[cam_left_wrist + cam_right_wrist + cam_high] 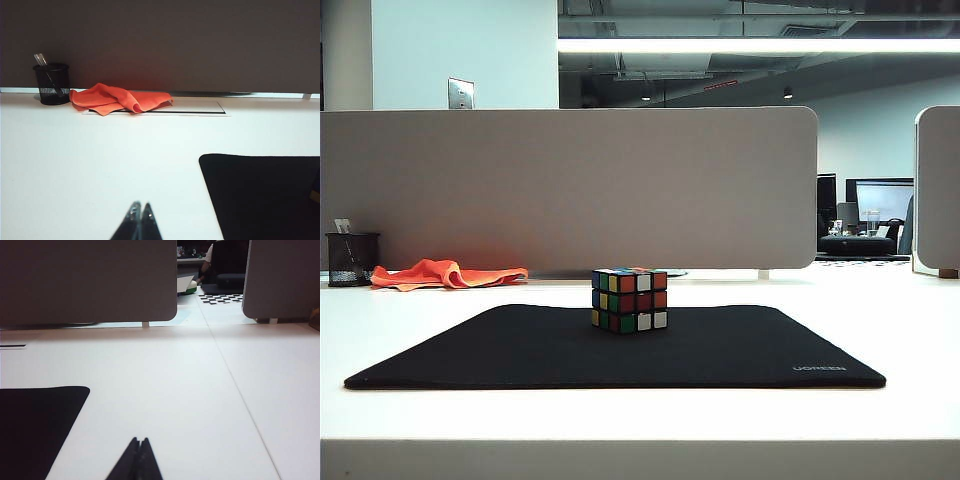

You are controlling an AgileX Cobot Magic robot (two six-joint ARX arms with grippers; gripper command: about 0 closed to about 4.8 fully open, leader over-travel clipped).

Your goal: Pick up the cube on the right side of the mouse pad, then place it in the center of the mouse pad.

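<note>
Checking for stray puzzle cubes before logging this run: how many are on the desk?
1. The puzzle cube sits on the black mouse pad, near its middle toward the far edge. Neither wrist view shows another; none seems hidden.

- Bright and a bit washed out on the white table (920,330) in the exterior view, with a long glowing ceiling light (760,45) overhead.
- Soft dark shadow close under the cube (629,300) on the mouse pad (520,350).
- Dim and grey on the divider wall (200,45) in the left wrist view; red glow above the orange cloth (120,98).
- Slightly soft, grainy look in both wrist views; gripper tips near the lens dark and blurry.
</note>
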